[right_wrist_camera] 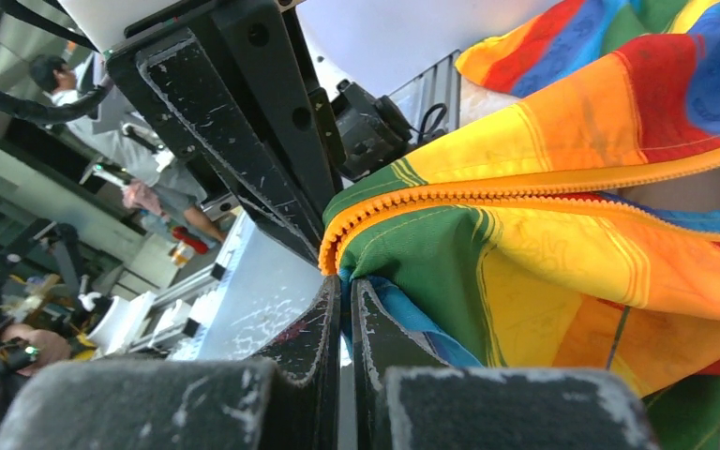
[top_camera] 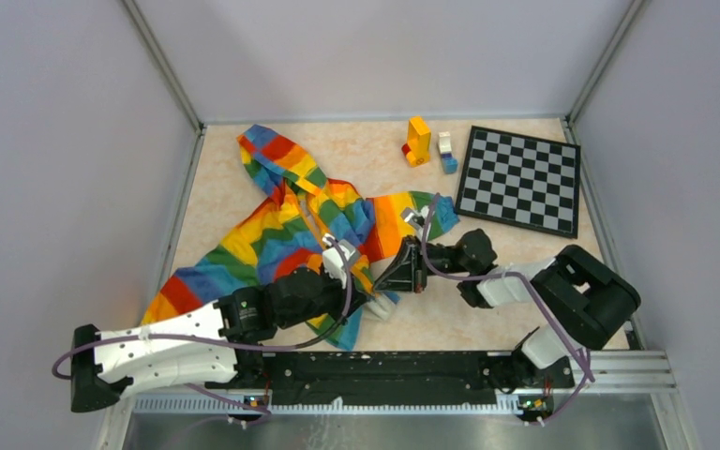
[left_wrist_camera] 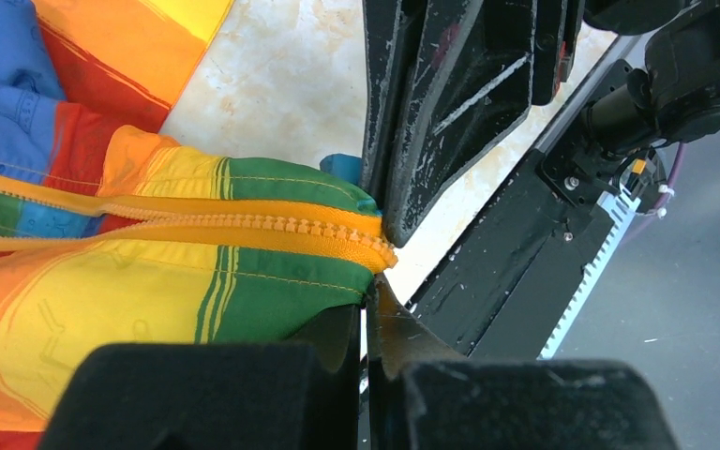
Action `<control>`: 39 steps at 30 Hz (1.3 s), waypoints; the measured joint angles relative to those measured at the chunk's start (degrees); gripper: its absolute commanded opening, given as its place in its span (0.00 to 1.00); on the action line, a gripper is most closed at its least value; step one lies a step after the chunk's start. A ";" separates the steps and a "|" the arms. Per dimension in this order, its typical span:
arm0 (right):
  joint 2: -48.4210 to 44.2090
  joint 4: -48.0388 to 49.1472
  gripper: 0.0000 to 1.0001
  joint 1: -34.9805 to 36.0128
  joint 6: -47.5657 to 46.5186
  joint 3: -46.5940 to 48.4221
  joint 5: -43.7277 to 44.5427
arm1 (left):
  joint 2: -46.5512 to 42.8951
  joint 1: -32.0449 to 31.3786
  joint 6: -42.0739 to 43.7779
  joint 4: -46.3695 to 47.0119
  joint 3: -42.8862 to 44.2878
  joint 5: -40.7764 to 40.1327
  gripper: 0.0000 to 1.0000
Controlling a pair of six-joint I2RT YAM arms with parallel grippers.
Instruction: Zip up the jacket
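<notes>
The left gripper (left_wrist_camera: pixel 371 305) and right gripper (right_wrist_camera: pixel 342 300) are pinching the rainbow-striped fabric jacket (top_camera: pixel 272 234) at its near hem, best keeping its orange zipper (left_wrist_camera: pixel 272 228) taut.

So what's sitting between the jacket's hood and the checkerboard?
In the top view, a yellow-and-orange block stack and a smaller white-and-blue one stand between the jacket's hood and the checkerboard.
</notes>
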 measured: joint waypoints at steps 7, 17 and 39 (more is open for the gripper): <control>2.47 5.14 0.00 0.42 3.98 -0.26 -0.85 | -1.75 0.00 -3.39 2.89 -2.82 -0.52 0.00; 0.46 3.28 0.00 0.85 1.55 -0.24 -1.53 | -2.01 0.17 -3.96 13.09 -8.09 7.19 0.00; -7.65 -13.05 0.00 1.60 -0.22 -3.82 8.94 | 1.62 0.17 -14.25 12.55 -8.09 3.50 0.00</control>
